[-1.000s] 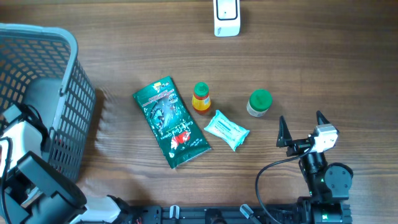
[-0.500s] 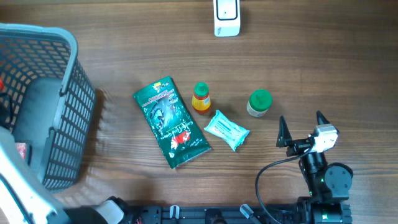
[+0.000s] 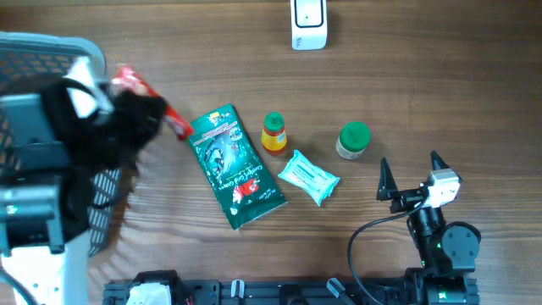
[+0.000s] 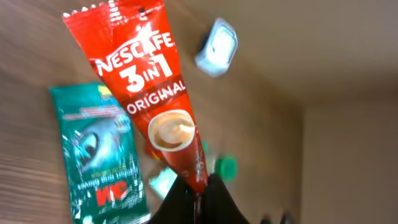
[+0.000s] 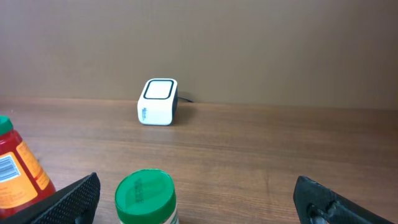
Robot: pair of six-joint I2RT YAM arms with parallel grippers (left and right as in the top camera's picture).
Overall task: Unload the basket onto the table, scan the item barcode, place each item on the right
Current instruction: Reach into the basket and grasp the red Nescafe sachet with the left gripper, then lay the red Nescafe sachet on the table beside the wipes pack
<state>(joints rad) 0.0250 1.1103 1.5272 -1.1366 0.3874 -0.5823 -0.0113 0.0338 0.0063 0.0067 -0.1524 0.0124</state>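
Far left there's the basket (image 3: 21, 51), and right beside it the left gripper (image 4: 195, 194) is pinched tight on the bottom end of a red Nescafe sachet (image 4: 147, 87), held up in the air between the basket and the green pouch (image 3: 233, 166). It's blurry from above. Next along the table (image 3: 440, 76): a small orange bottle (image 3: 273, 133), wipes (image 3: 308, 177), a green-lidded jar (image 3: 353, 140). The scanner (image 3: 308, 23) sits at the far edge. Right gripper (image 3: 412, 174) is spread wide, holding nothing.
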